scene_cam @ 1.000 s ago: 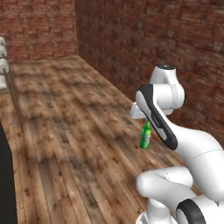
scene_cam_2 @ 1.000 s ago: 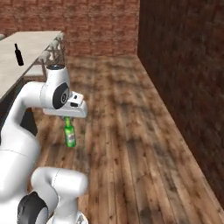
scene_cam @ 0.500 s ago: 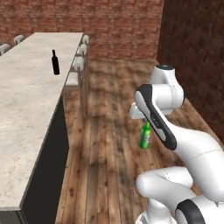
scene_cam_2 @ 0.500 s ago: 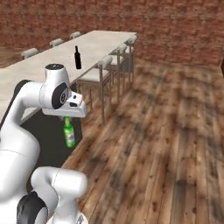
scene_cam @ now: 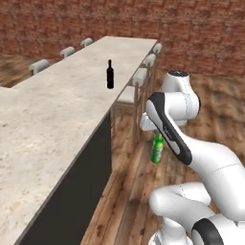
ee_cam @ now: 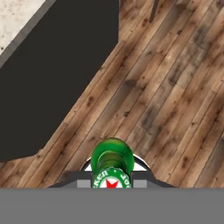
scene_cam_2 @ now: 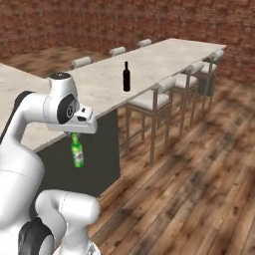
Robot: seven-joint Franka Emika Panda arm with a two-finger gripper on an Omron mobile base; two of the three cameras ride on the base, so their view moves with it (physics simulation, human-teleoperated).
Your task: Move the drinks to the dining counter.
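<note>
A green glass bottle hangs upright by its neck from my gripper, which is shut on it above the wooden floor. In the hand view the bottle points straight down over the floorboards. A tall black wine bottle stands on the dining counter, a long beige speckled top. The held bottle is beside the counter's dark side panel, below the level of its top.
Pale grey cushioned stools line the near side of the counter, and more stools stand on its far side. A red brick wall closes the room behind. Open wooden floor lies to the right.
The base has turned, so the whole scene has swung: the brick corner gave way to the counter, which now stands close. The green bottle stays held in the same pose.
</note>
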